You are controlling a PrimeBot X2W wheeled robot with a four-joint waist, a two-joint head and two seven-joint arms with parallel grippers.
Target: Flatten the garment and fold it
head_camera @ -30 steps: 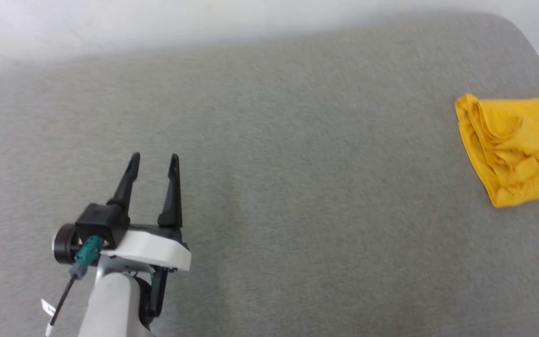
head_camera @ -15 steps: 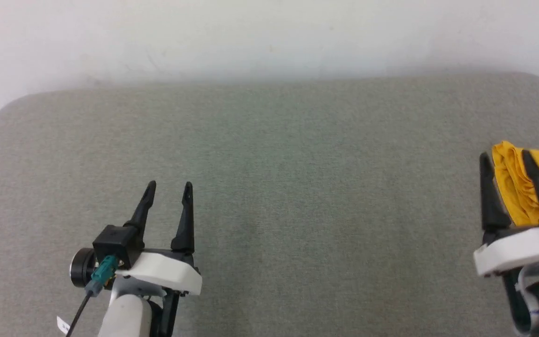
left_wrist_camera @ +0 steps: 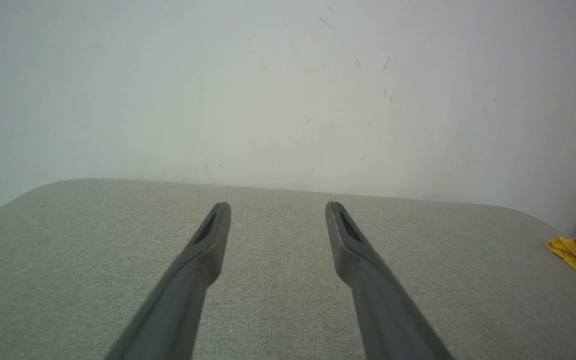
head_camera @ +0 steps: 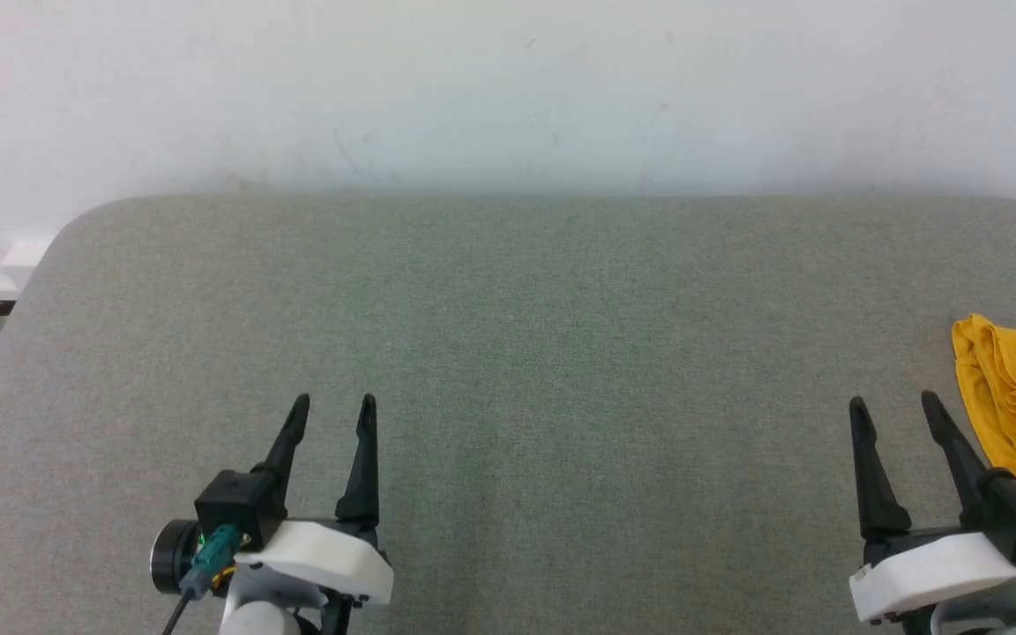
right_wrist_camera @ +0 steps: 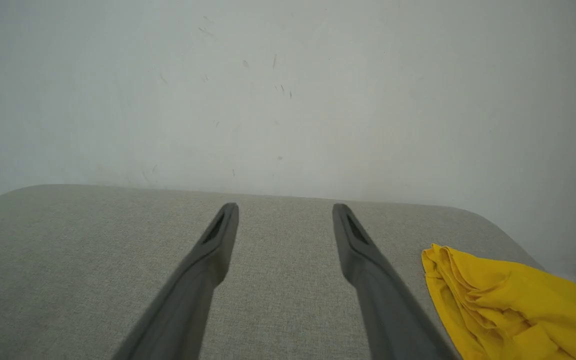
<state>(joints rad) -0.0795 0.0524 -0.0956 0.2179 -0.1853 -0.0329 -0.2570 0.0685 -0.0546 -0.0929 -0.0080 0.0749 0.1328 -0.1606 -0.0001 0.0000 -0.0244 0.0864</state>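
Surface: grey cloth-covered table (head_camera: 508,335) with rounded corners, set against a pale, scuffed wall (head_camera: 508,88).
Shirt: mustard-yellow shirt (head_camera: 1015,397) lies bunched in loose folds at the table's right edge, not flat. The head view's frame cuts part of it off.
Left gripper: left gripper (head_camera: 334,404) sits at lower left over bare table and points toward the wall. Jaws spread, nothing between them. Well apart from the shirt.
Right gripper: right gripper (head_camera: 892,401) sits at lower right and points the same way. Jaws spread and empty. Its outer finger is just beside the shirt's left edge; contact cannot be told.
Right wrist view: crumpled shirt lies just right of the fingers.
Left wrist view: a small yellow corner of the shirt at far right.
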